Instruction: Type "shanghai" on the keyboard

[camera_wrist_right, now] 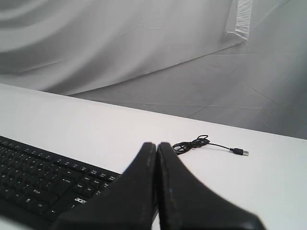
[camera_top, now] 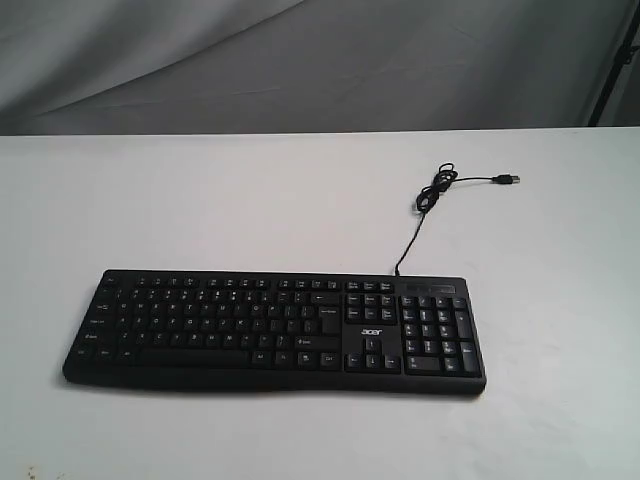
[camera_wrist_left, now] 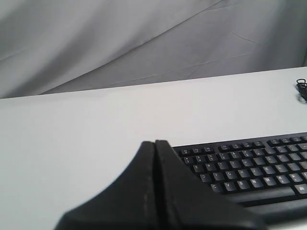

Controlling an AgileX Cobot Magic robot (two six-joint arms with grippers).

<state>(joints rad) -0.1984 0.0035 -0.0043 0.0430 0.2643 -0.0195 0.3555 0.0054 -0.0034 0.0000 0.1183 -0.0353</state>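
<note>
Starting well, I reckon, means lowering the left hand point(camera_wrist_left: 155, 143), pressed together like the right hand point(camera_wrist_right: 157, 144), straight onto S alone on the keyboard point(camera_top: 270, 322).

A white table point(camera_top: 150, 200) carries a black keyboard point(camera_top: 275, 330) and its loose cable point(camera_top: 435, 190)

Keyboard point(camera_top: 270, 330) black, key legends white, small logo point(camera_top: 371, 331) white. Cable point(camera_top: 420, 215) black, plug point(camera_top: 510, 180) tip silvery. Table point(camera_top: 200, 200) plain white. Backdrop cloth point(camera_top: 300, 60) plain grey. Left gripper point(camera_wrist_left: 155, 143) black. Right gripper point(camera_wrist_right: 157, 144) black.
</note>
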